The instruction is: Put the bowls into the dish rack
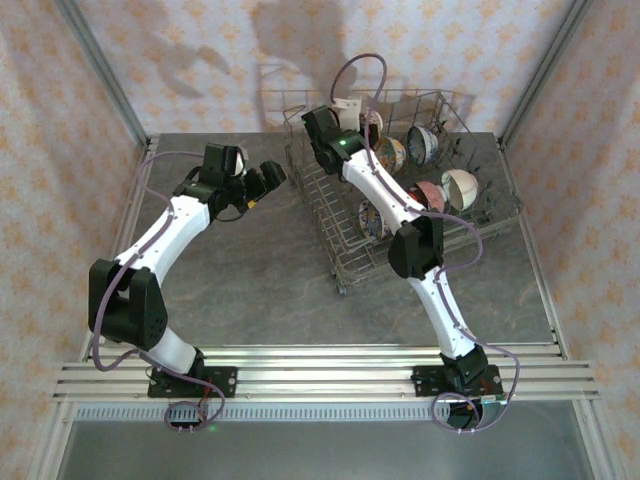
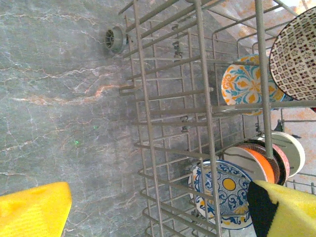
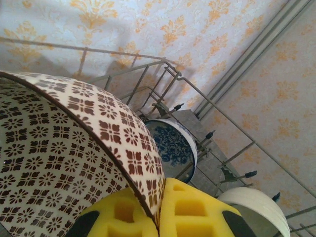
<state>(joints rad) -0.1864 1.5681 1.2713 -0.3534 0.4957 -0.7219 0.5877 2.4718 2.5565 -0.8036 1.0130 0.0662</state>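
While left claw [image 1: 265, 185] gapes, right claw [image 3: 160, 210] pinches brown-patterned bowl [image 3: 64, 148]

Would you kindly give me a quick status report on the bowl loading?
Left gripper open, over table beside dish rack. Right gripper shut on brown-patterned bowl, over rack. Blue-patterned bowl racked just beyond it.
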